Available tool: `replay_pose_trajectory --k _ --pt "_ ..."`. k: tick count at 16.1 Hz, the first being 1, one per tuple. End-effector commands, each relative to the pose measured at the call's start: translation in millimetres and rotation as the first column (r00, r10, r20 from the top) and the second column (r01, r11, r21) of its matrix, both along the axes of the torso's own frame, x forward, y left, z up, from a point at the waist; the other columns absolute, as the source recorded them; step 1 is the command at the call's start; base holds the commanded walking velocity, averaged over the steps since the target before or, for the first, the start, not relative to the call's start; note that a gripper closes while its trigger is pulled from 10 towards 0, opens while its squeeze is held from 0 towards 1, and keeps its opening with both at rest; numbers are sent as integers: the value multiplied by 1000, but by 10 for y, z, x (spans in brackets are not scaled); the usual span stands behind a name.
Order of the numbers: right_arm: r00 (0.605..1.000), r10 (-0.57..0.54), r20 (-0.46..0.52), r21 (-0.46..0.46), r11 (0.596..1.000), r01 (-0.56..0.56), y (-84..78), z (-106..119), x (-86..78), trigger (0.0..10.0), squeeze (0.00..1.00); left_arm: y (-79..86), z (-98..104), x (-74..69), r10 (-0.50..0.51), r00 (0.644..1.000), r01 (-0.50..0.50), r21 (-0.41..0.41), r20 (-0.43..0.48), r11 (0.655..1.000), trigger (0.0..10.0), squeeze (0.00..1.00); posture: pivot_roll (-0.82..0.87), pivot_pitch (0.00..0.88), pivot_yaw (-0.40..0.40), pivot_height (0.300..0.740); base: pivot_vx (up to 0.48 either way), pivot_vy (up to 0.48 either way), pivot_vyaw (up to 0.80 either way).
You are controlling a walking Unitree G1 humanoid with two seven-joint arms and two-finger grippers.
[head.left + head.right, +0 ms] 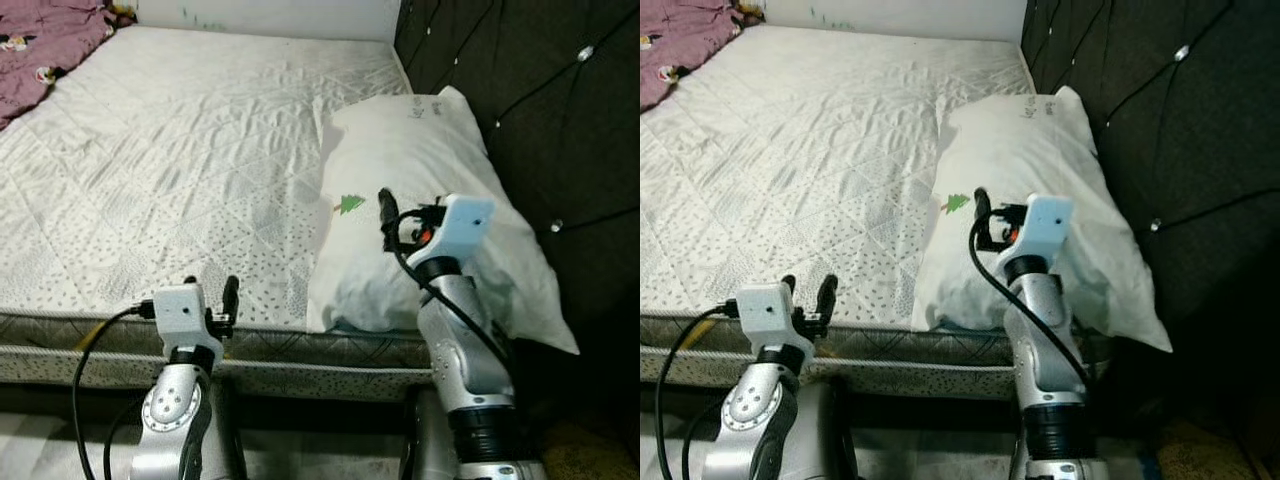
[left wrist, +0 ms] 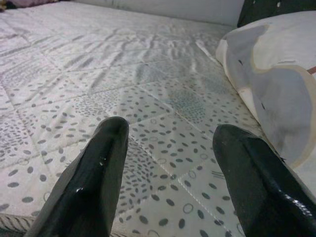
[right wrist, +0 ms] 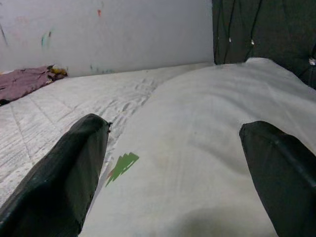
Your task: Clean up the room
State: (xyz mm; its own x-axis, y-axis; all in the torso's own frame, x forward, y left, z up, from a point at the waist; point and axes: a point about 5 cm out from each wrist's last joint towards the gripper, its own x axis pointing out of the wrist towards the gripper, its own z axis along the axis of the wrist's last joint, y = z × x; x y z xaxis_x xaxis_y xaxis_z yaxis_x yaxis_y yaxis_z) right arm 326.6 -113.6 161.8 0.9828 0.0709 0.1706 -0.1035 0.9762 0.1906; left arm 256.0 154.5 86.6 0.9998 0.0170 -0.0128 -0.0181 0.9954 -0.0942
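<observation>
A white pillow lies along the right edge of the bed's mattress, against the dark tufted headboard, and its near end overhangs the mattress's front edge. A small green mark sits on its left side. At the far left corner of the mattress lies a crumpled purple blanket.

The right pincer hovers over the near half of the pillow, its fingers spread wide with nothing between them; the right wrist view looks along the pillow's top between the two fingers. The left pincer sits low at the front edge of the mattress, just left of the pillow, also wide open and holding nothing, with the dotted quilting visible between its fingers.

The likely trouble is the pillow itself. It is soft and bulky, so a pinch taken from above may gather only the loose cover, and the filling could sag or slip out as it is lifted. Because the near end already hangs past the front edge, a push or a weak grip there could tip the pillow off onto the floor. The right arm's cable loops close to the pillow and might snag on it. The left pincer, so near the mattress rim, could catch on the edging if it rises carelessly.
</observation>
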Motion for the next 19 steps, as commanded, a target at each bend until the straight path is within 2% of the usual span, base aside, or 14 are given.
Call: replay_pose_trajectory --k 1,3,6,14,17,19 --pt "1000 -8 17 -2 1000 8 16 23 9 10000 0 -6 -9 4 -7 1000 7 9 2 1000 10000 0 31 18 -10 564 0 0 0" --pt "1000 -8 23 -19 1000 9 14 16 -9 10000 0 24 22 36 -5 1000 5 20 14 1000 10000 0 30 16 -13 584 0 0 0" --pt "1000 -20 4 -37 999 20 -75 -58 -29 10000 0 -3 69 84 -8 999 8 19 32 1000 10000 0 19 25 -20 619 0 0 0" --pt "999 -29 -20 -59 998 27 -103 -112 -77 10000 0 -31 11 7 3 1000 -3 9 6 1000 10000 0 14 57 -31 707 0 0 0" --pt "998 -54 -34 -80 995 51 -175 -150 -106 10000 0 2 -5 1 49 999 -48 31 -15 998 10000 0 15 62 -31 740 0 0 0" --pt "995 -73 -64 -103 993 66 -236 -245 -179 10000 0 40 20 -3 78 997 -77 71 -15 994 10000 0 17 63 -31 740 0 0 0"
